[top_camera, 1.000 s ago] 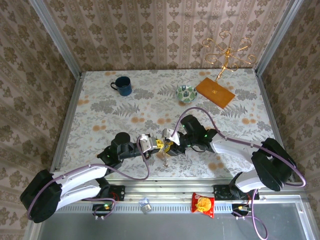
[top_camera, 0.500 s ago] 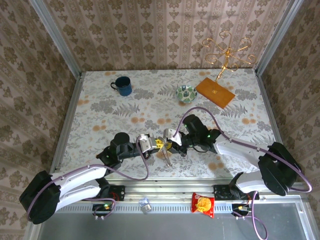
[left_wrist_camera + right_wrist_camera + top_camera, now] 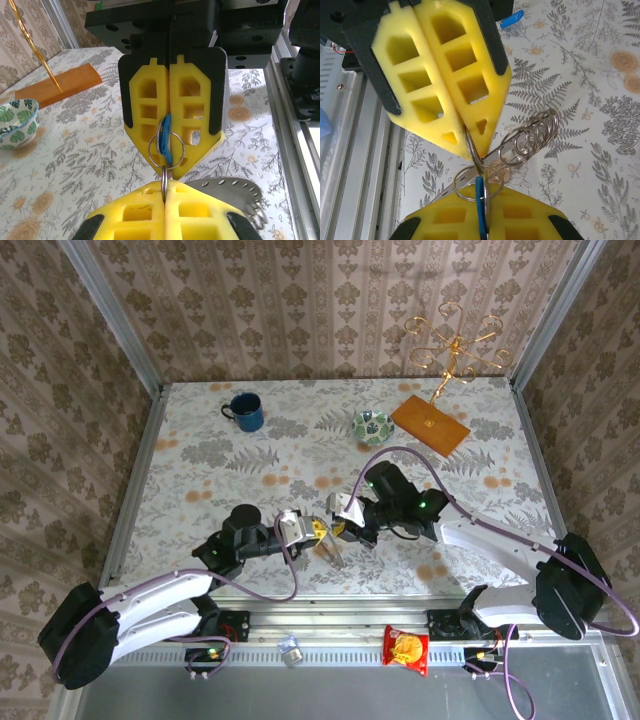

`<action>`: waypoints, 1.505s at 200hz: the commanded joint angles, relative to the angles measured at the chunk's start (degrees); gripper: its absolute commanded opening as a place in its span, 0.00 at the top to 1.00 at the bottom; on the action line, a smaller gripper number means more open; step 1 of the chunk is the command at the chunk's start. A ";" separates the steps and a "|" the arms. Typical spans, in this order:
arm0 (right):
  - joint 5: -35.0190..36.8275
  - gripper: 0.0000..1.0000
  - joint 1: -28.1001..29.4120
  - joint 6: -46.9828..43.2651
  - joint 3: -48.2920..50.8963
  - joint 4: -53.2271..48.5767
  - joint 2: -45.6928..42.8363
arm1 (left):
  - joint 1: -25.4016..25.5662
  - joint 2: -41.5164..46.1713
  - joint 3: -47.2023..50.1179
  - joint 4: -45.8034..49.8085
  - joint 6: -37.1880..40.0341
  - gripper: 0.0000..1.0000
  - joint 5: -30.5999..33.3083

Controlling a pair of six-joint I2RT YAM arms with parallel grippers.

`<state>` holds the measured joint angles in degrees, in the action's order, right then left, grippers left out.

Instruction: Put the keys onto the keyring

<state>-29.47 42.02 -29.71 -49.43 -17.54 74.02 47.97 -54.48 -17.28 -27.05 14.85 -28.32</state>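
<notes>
Counter first: near the middle of its near edge the left gripper and right gripper meet tip to tip. The left one is clenched on the thin silvery keyring, held edge-on and pointing straight at the right one, which grips a blue-headed key directly opposite, right at the ring; threading likely turns on that alignment
</notes>
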 commanded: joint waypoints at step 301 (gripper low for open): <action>7.41 1.00 12.67 0.56 -26.21 10.27 26.74 | -0.37 39.33 7.76 0.88 -6.05 0.36 59.11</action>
<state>-23.35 54.78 -27.73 -72.12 -10.92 98.41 47.90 -15.16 -9.74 -25.80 10.20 27.55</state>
